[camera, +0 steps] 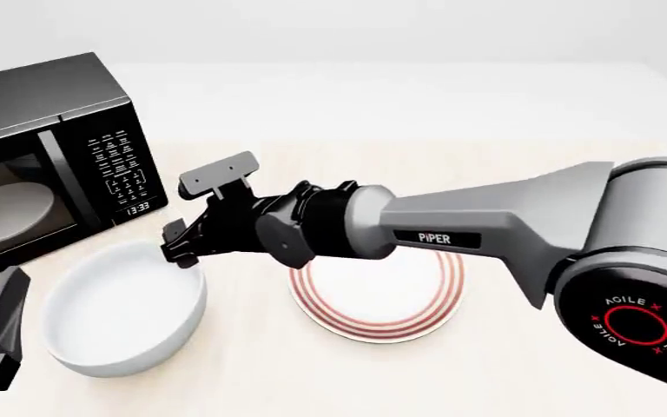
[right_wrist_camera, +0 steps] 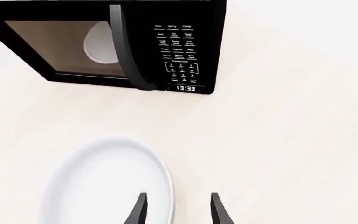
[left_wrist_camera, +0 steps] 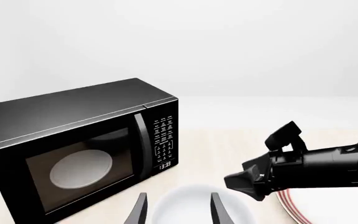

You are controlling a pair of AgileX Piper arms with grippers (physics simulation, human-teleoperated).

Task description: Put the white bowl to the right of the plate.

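White bowl [camera: 119, 317] sits empty at the plate's [camera: 380, 295] nine o'clock; your right gripper [camera: 180, 249], fingers spread, straddles its rim.

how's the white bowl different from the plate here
The white bowl is deep with curved sides and plain all over; the plate is flat with red rings around its rim. The bowl sits left of the plate, nearer the microwave. The right gripper is at the bowl's rim, while the plate lies partly hidden under that arm. Both are round, white and rest upright on the table.
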